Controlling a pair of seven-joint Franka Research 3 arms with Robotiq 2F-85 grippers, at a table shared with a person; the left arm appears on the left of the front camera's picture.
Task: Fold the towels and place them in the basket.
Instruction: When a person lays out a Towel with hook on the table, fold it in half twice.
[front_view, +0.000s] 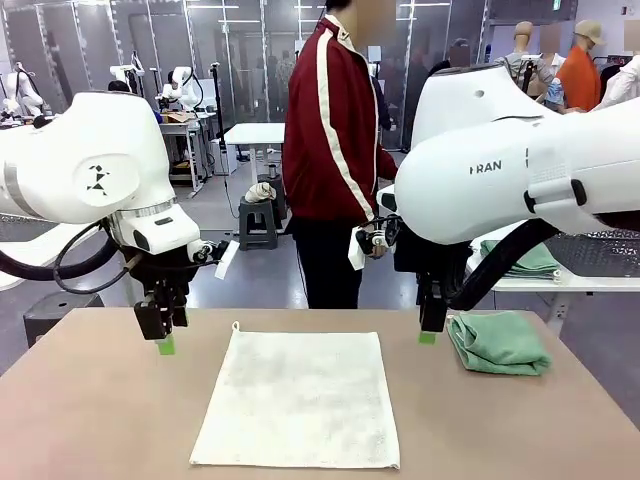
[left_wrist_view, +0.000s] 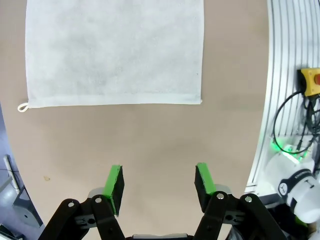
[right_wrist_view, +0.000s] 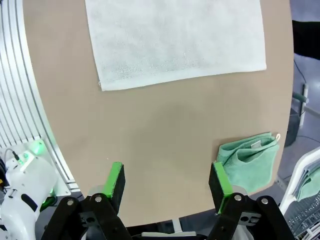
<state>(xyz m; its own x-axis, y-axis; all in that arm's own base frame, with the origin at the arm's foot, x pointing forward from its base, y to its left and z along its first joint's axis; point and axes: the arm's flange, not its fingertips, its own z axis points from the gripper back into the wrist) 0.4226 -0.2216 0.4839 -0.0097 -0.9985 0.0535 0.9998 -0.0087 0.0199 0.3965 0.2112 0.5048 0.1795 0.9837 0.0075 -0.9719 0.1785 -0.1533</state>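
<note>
Cream-white towel (front_view: 300, 395) lay flat and open on the brown table (front_view: 90, 420), between my two pincers. My left pincer (front_view: 163, 338) hung well above the table, beside the towel's far left corner. A little loop (front_view: 236, 326) stuck out of that corner, near my pincer but not touching it. My left fingers (left_wrist_view: 115, 186) stood wide apart. Nothing was between them, just bare table under them. From my left wrist, the towel's edge lay out past my fingertips, with a strip of table in between.

My right pincer (front_view: 428, 330) hung well above the table too, near the towel's far right corner. Its fingers (right_wrist_view: 220, 181) were also wide apart and held nothing. The sea-green towel (front_view: 497, 343) sat just beside this pincer, on the side away from the white towel. It was folded into a soft, bumpy pile. It did not touch my fingers.

A person (front_view: 335, 150) in a red jacket with a white stripe stood past both pincers, at the far side of the table.
</note>
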